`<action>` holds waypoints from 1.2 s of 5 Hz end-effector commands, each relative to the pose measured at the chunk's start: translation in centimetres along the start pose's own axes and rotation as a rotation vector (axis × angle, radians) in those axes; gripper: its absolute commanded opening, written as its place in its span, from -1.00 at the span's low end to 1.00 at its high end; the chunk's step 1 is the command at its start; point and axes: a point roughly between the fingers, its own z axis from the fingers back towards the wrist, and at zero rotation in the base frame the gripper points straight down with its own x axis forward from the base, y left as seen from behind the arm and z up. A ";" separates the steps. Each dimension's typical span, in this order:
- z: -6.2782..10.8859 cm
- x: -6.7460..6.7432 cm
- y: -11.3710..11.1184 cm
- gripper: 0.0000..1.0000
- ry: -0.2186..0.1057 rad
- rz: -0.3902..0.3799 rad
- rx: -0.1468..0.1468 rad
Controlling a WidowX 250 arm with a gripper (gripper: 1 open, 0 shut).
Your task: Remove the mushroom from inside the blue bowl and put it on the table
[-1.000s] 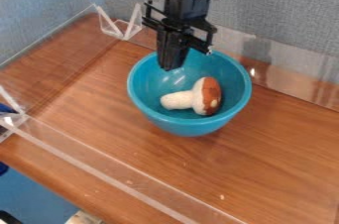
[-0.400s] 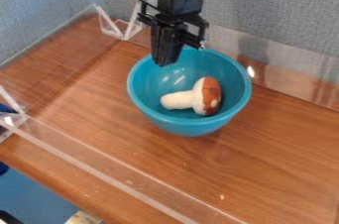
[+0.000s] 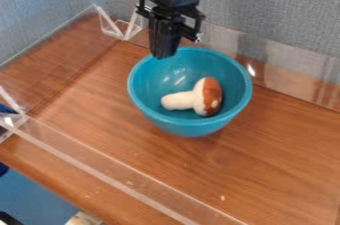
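Observation:
The blue bowl (image 3: 190, 94) sits near the middle of the table (image 3: 93, 110). Inside it the mushroom (image 3: 196, 97) lies on its side, cream stem pointing left and orange-brown cap to the right. My black gripper (image 3: 163, 54) points straight down above the bowl's far left rim, its fingers pressed together and shut with nothing between them. It is apart from the mushroom, up and to the left of it.
Low clear acrylic panels (image 3: 80, 25) edge the table at the back left and along the front (image 3: 119, 184). A grey fabric wall stands behind. Bare wood lies to the left and front of the bowl.
The shut gripper has edged slightly up and to the left, from over the bowl's inside toward its far left rim. The mushroom and bowl have stayed put.

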 end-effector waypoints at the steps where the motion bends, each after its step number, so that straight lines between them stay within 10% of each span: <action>1: 2.4 0.2 0.7 1.00 -0.080 -0.018 0.028; 6: 0.3 2.2 -0.9 1.00 -0.075 -0.134 0.026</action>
